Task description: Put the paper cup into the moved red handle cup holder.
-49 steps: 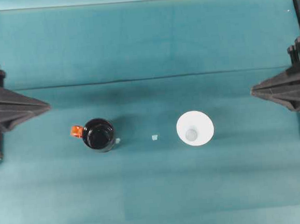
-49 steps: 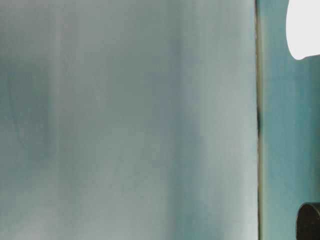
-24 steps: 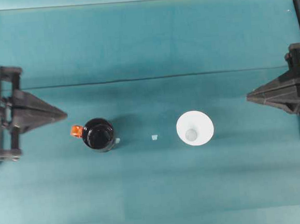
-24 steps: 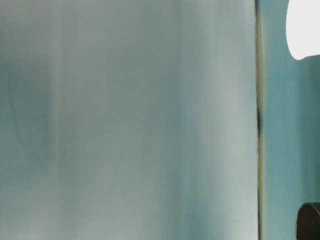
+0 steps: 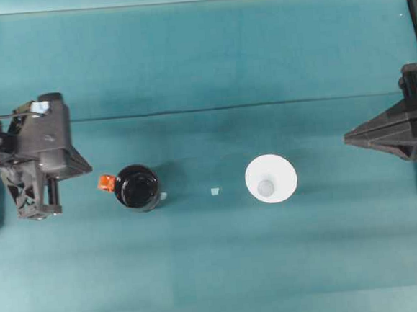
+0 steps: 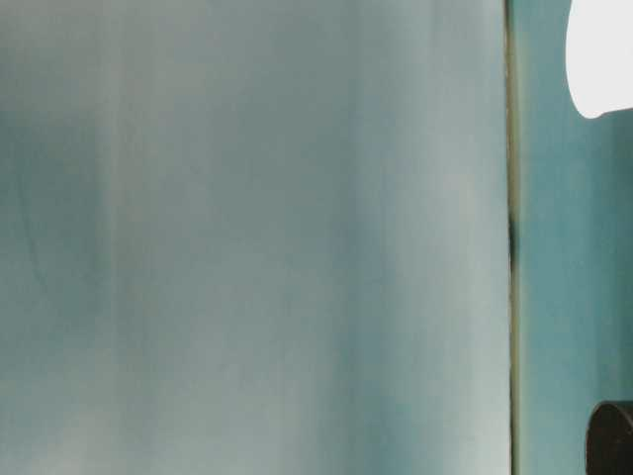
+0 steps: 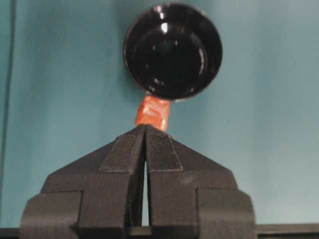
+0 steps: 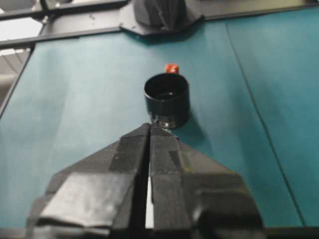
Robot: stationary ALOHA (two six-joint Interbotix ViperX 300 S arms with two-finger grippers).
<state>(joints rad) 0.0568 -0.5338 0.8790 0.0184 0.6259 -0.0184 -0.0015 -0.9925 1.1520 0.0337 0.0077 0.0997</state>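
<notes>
left gripper point(image 7: 145, 130) jaws pressed together just beside red handle cup holder point(image 5: 137, 187) tab, right gripper point(image 8: 150, 128) pinched closed, empty, paper cup point(image 5: 271, 178) apart on teal table point(image 5: 217, 271)

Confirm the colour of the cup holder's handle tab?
Red-orange handle tab; left wrist view shows it best.

The left gripper point(image 7: 145, 130) is pointing downward over the table with its jaws pressed together. The right gripper point(image 8: 150, 128) is hanging level, jaws likewise closed.
</notes>
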